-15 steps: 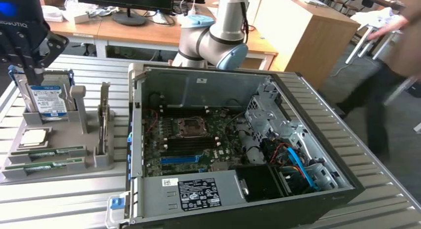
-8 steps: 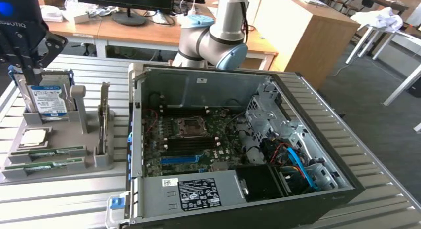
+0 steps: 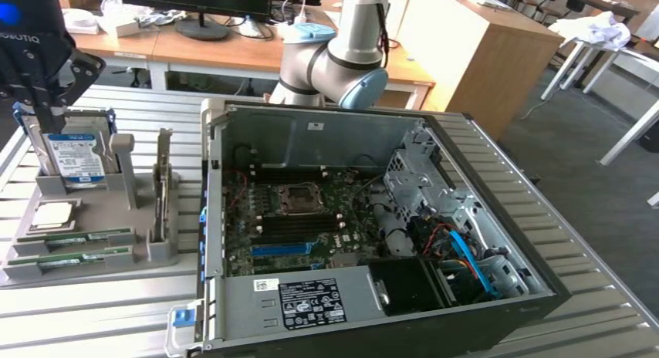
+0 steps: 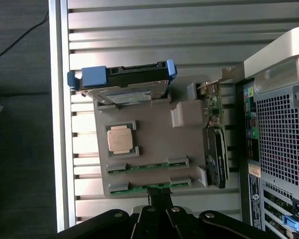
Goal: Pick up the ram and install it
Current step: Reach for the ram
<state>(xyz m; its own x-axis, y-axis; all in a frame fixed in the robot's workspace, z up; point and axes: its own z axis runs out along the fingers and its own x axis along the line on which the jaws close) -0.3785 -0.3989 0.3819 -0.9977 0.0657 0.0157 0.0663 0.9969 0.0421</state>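
Slatted metal desk (image 3: pixel 103 319) carries a grey moulded holder (image 4: pixel 154 134) near its edge at the exterior view's left; two long, thin green ram sticks (image 3: pixel 77 238) lie side by side in the holder's slots. Next to them sit a square silver processor chip (image 3: pixel 52 214), a blue-bracketed hard drive (image 3: pixel 74 159) and an upright expansion card (image 3: pixel 162 192). The black gripper (image 4: pixel 159 196) hangs above the holder, fingers pressed together, holding nothing. An open black computer case (image 3: pixel 360 219) stands just beside the holder.

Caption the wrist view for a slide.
Shut gripper hovers over the grey tray, aligned with one ram stick; a second ram stick, processor and hard drive sit alongside.
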